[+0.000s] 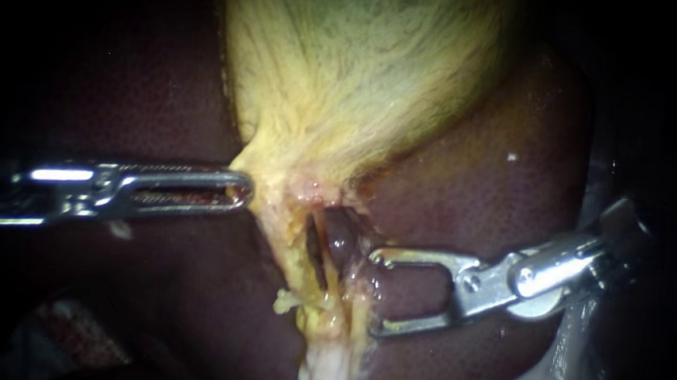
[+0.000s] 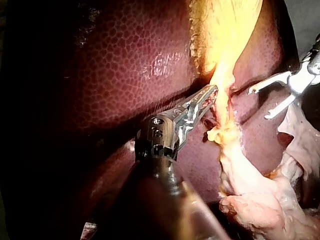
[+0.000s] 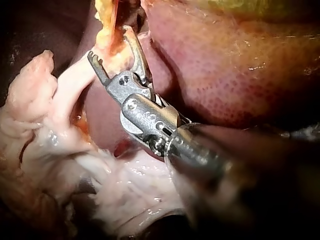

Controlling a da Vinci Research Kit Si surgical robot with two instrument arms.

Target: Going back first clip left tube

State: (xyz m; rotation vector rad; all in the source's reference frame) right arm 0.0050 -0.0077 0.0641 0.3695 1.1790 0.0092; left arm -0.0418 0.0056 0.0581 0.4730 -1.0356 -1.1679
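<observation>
Dead centre, the yellow wet tube (image 1: pixel 341 238) looks soft and tearable, best straddled mid-length by the steel right instrument (image 1: pixel 373 292) with its gaping jaws, while the steel left instrument (image 1: pixel 239 191) pinches the yellow gallbladder (image 1: pixel 346 79).

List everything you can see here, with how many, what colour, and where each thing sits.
dark red-brown liver: one, dark red-brown, beneath everything else.
pale yellow-green gallbladder: one, yellow-green, lying on the liver.
yellow fatty tissue strand: one, yellow, running down from the gallbladder.
dark gap: one, dark brown, between the two tubes in the strand.
pale whitish-pink tissue: one mass, whitish-pink, under the right instrument.
left instrument: one, silver, jaws shut on the strand's edge.
right instrument: one, silver, jaws open beside the tubes, holding nothing.
</observation>
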